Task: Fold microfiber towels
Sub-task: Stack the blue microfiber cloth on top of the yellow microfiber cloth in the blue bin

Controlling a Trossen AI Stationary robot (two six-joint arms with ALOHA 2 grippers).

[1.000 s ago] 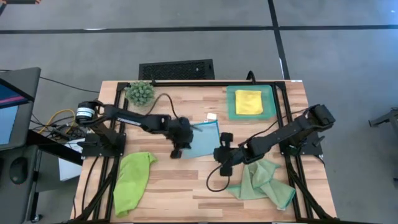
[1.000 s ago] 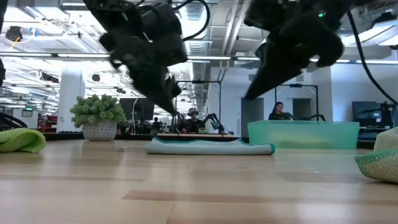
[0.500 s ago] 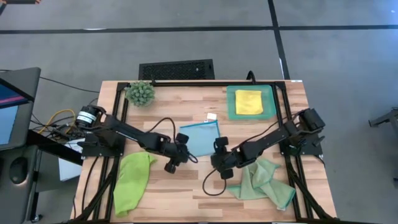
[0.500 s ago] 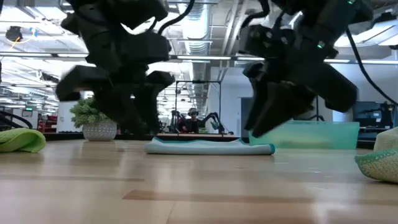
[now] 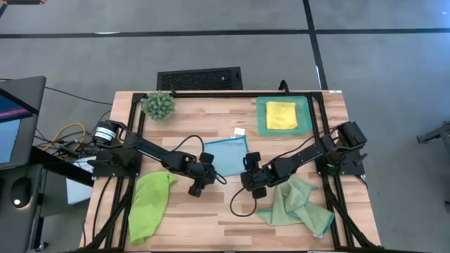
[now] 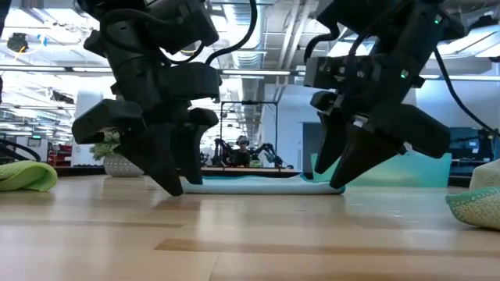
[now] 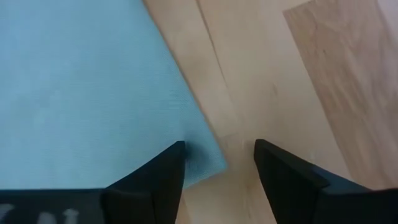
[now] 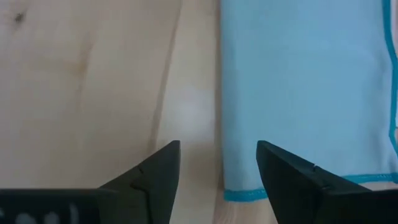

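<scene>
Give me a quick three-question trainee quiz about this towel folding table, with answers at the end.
1. True or false: the yellow towel lies in the teal tray.
2. Which towel lies between the left gripper and right gripper? A lime green, B light blue, C sage green.
3. Fill in: both grippers' fingers are ____.

Key: 1 true. 2 B, the light blue towel. 3 open, holding nothing.

Robotics lab / open-plan industrial office. Evidence: wood bench [image 5: 211,211] on black alu frame, grey carpet-tile floor [image 5: 211,49] w/ black tape lines, monitor [image 5: 10,126] + loose cabling at bench side. Low view: exposed ceiling ducts [image 6: 269,31], strip lights, more arm rigs [image 6: 266,152] and a person [image 6: 242,144] at a far bench.
</scene>
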